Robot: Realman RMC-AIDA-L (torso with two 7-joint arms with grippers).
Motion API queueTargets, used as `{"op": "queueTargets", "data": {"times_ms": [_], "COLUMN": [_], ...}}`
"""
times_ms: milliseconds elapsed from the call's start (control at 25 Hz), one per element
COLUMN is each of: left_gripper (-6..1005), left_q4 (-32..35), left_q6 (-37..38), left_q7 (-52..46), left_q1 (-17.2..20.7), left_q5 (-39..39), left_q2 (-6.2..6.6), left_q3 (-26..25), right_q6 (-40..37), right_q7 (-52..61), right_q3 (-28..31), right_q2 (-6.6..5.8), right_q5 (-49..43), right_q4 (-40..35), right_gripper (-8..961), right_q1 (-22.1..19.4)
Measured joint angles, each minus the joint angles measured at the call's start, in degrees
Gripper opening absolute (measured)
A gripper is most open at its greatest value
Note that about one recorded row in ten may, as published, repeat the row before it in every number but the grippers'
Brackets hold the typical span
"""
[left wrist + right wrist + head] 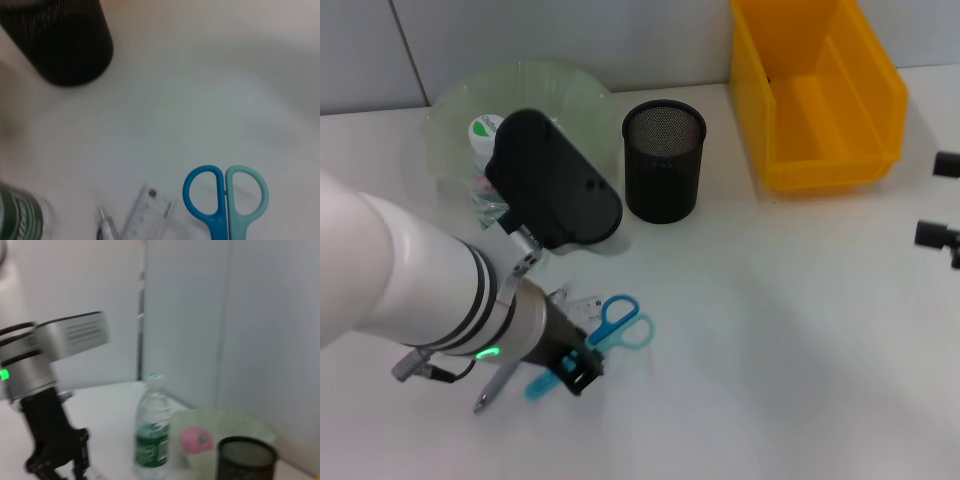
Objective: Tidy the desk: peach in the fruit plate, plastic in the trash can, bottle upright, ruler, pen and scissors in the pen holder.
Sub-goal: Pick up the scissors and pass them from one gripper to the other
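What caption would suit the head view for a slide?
Left claw holding blue scissors just above the desk, near the black mesh pen holder.

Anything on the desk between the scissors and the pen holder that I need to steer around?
No. In the left wrist view the stretch from the scissors to the pen holder is bare desk.

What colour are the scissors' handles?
One blue, one teal, on the scissors; clearest in the left wrist view.
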Motion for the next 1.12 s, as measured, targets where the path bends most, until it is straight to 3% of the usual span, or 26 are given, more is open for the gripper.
{"op": "queueTargets", "data": {"times_ms": [320, 1120], "left_gripper": [233, 235], "left_q4": [6.17, 8.79], "left_q6": [-3.99, -13.23], "left_q7": [0.61, 4.07], "left_q1": [1.93, 3.34], "left_q5": [2.37, 2.78], "left_q2": [0.25, 0.22], "left_q3": [0.33, 1.15], "right_q6": [1.86, 5.52], "right_q7": [1.51, 4.85], "right_q3": [4.58, 5.61], "right_q2": [0.07, -0.37], "right_q5": [1.68, 6.53], "right_q4": [1.54, 4.88], "right_gripper": [819, 819], "right_q1": [0.54, 1.23]}}
